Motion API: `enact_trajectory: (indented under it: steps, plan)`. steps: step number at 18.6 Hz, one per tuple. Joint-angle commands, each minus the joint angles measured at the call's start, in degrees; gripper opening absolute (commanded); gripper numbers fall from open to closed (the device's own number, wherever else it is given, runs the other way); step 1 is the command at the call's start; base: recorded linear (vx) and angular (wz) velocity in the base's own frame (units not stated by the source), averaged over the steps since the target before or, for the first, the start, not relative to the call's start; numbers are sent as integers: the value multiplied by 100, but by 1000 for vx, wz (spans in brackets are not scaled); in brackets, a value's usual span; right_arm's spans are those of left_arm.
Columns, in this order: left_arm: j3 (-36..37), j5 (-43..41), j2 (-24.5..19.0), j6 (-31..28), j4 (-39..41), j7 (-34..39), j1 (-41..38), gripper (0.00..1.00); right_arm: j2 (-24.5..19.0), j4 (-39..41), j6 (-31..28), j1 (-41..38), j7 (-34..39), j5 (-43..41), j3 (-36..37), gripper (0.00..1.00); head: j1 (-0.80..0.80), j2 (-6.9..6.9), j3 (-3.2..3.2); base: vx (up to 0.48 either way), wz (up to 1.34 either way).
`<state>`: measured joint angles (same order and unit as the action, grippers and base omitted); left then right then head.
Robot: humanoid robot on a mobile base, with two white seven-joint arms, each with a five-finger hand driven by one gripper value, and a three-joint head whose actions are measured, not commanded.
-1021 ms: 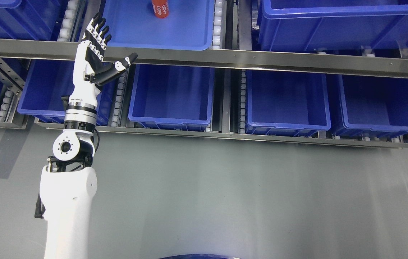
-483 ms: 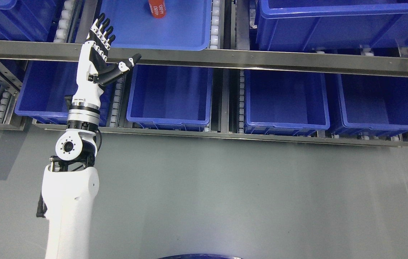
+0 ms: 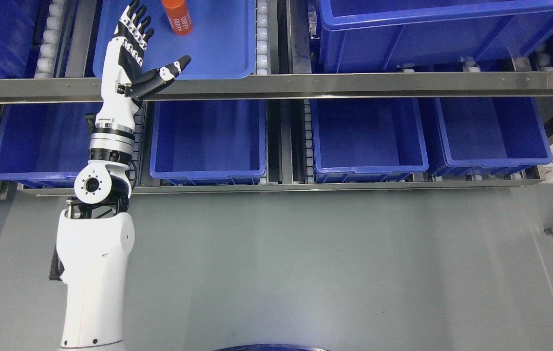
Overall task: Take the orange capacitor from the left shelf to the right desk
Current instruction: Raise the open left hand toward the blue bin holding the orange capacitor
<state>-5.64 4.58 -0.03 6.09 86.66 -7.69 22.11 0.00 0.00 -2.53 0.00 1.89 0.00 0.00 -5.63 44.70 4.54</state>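
Fingers [image 3: 135, 22] spread and straight, thumb held out to the right, the left hand [image 3: 132, 58] holds nothing as it rises over the front left corner of a shallow blue tray [image 3: 218, 53] on the upper shelf. The fingertips overlap the tray's left edge; the thumb tip lies over its front part. The capacitor [image 3: 177, 17], an orange cylinder with white print, stands tilted at the tray's back, just right of the fingertips and apart from them, its top cut off by the picture's upper edge. Below the hand, the white left arm [image 3: 96, 253] runs up from the lower left and crosses the steel rail [image 3: 354, 85] at the shelf's front edge. Under the rail a row of four deep blue bins [image 3: 208, 136] sits on the lower shelf, roller tracks between them. A larger blue bin [image 3: 427, 34] fills the upper shelf to the right of the tray. Grey floor [image 3: 330, 268] stretches in front of the rack.
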Motion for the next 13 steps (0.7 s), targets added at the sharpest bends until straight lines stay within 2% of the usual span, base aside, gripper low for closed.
enact_trajectory:
  steps: [1, 6, 11, 13]
  plan:
    - [-60, -273, -164, 15, -132, 4, 127, 100, 100, 193, -2, -9, -4, 0, 62, 100, 0, 0, 0, 58, -57]
    - [-280, -300, -191, 15, -632, 4, 380, 100, 100, 193, 7, -9, -4, 0, 62, 100, 0, 0, 0, 43, 165]
    - [-174, -624, -173, -3, -1361, -48, 943, 100, 100, 193, -2, -9, -4, 0, 62, 100, 0, 0, 0, 70, 220]
    - [140, -669, -156, -11, -1442, -136, 1006, 100, 100, 193, -2, -9, -4, 0, 62, 100, 0, 0, 0, 91, 220]
